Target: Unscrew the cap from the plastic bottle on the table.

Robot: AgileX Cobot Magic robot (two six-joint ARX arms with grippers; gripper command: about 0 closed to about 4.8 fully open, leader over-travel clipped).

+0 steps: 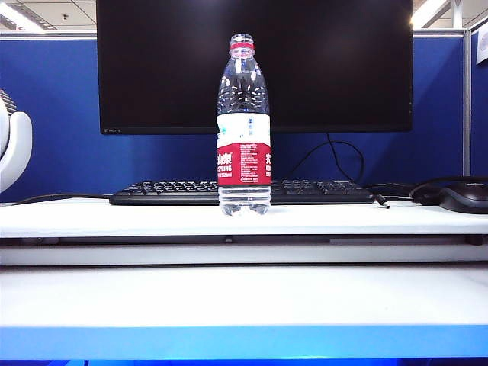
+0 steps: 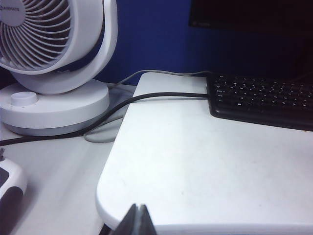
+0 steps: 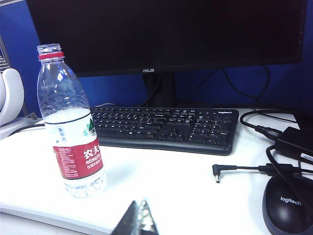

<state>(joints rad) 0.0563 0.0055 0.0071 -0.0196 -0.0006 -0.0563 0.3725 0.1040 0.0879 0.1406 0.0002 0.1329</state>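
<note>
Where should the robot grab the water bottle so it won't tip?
Probably around the label band of the bottle, coming level from the front: it stands upright, that part is round and straight-sided, and the keyboard lies behind it. The right tool, shut, faces it; the left tool, shut, faces the fan.

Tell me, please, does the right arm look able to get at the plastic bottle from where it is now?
Probably yes. In the right wrist view the right gripper, shut, sits low, and only bare table lies between it and the upright plastic bottle. The keyboard stands behind, the mouse off to the side.
</note>
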